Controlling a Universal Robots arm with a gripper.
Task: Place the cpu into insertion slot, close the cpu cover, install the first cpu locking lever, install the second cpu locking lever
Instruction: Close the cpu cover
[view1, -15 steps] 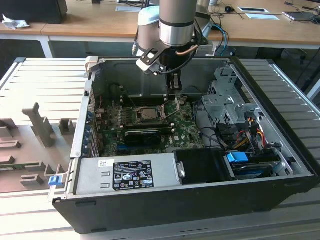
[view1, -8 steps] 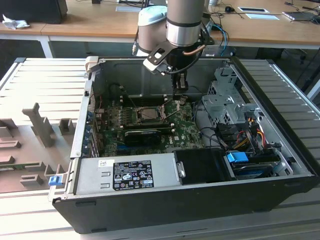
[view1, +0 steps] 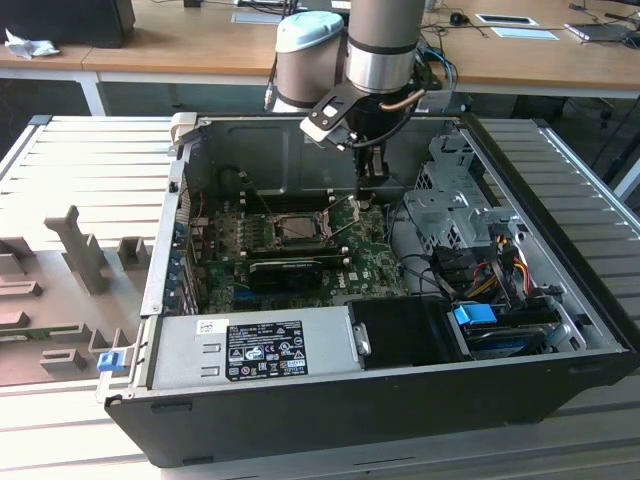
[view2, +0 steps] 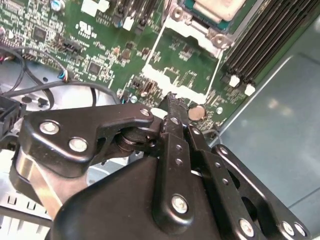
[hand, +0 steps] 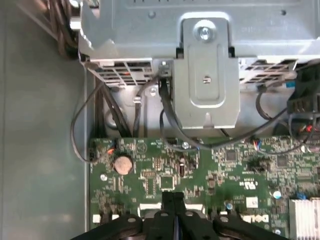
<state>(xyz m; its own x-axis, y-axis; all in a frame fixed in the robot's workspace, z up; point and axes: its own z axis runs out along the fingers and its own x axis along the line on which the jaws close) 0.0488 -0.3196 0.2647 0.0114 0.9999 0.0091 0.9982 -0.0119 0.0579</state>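
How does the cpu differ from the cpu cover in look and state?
The cpu is a solid pale plate; the cpu cover is a thin frame with a window showing green board. The cpu lies in the insertion slot; the cpu cover is swung open beside it. Both are silvery metal.

Wooden desks (view1: 170, 45) stand behind a ribbed grey metal worktable (view1: 95, 160), unevenly lit.

A robotics lab: an opened computer case (view1: 350, 410) on a slotted metal bench (view1: 90, 150), office desks (view1: 180, 40) behind.
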